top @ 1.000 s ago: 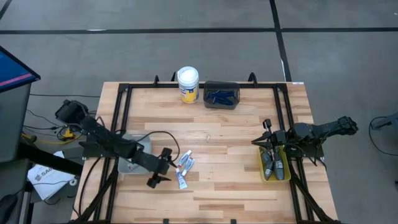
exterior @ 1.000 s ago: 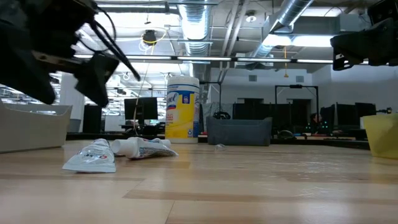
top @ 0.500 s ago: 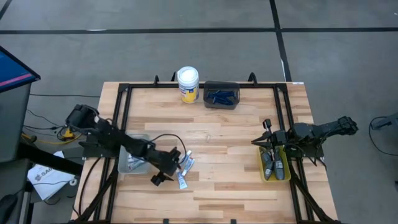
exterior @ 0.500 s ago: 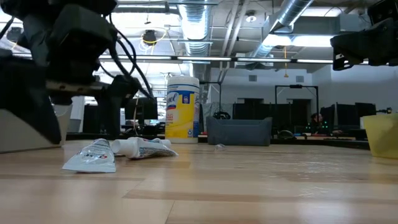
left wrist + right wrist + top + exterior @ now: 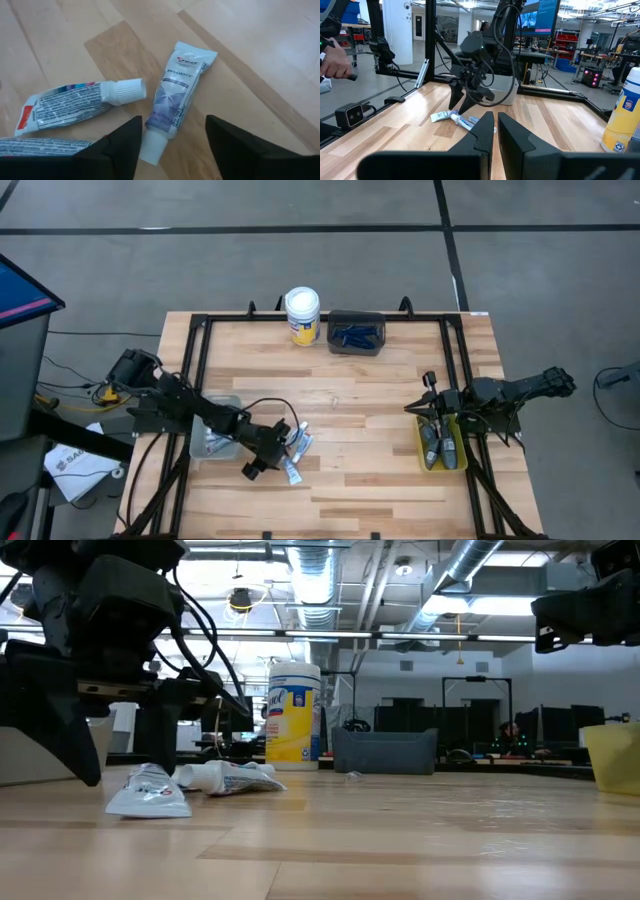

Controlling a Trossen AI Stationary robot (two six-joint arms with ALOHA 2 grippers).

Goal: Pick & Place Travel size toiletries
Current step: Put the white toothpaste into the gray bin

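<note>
Pale wood planks are making up the table (image 5: 350,395) I am working over, framed by black rails, with grey concrete floor around it and an open workshop of ducts, monitors and racks showing beyond in the low view. I am holding the left claw (image 5: 170,150) half open and low over the front-left part of the table, its 2 fingers (image 5: 117,150) straddling the capped end of a tube (image 5: 176,95) that is lying flat on the wood. That tube is reading "Crest" and "Brilliance". A second tube (image 5: 75,104) with a white cap and a red end is lying just beside it, and a third tube (image 5: 40,146) is showing partly behind the finger. In the high view the 3 tubes (image 5: 295,448) are sitting just right of the clear tray (image 5: 212,440).

The right claw (image 5: 496,131) is hanging over the yellow tray (image 5: 440,442) at the right edge, fingers nearly closed on nothing; dark pods (image 5: 438,448) are lying in that tray. At the far edge a yellow jar (image 5: 302,315) and a dark tray (image 5: 356,332) of blue razors (image 5: 356,335) are standing side by side. The table's middle is giving me open wood.
</note>
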